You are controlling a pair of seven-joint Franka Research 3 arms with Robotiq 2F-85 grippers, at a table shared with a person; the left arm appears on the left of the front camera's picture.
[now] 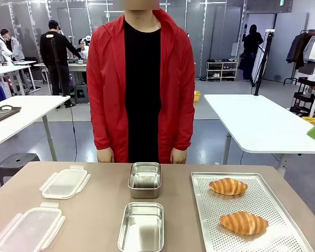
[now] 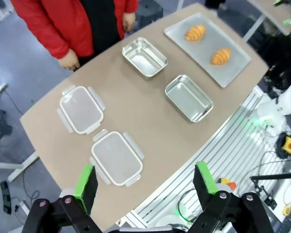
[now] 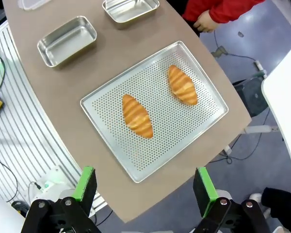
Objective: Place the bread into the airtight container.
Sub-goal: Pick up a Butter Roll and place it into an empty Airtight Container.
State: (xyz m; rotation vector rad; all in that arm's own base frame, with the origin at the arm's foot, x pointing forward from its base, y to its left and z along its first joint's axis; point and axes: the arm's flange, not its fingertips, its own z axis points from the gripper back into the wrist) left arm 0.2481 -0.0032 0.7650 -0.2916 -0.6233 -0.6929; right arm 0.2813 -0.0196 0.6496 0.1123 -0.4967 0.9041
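Brown tabletop (image 1: 94, 215), two croissants (image 1: 228, 186) on perforated tray (image 1: 275, 194); left jaws, right jaws both wide.

The left black two-finger gripper with green pads (image 2: 144, 183) is up high and points down. Its two fingers (image 2: 85, 186) stand far apart, wide open. The right black two-finger gripper with green pads (image 3: 144, 185) is up high too, pointing down. Its fingers (image 3: 85, 184) are also spread wide.
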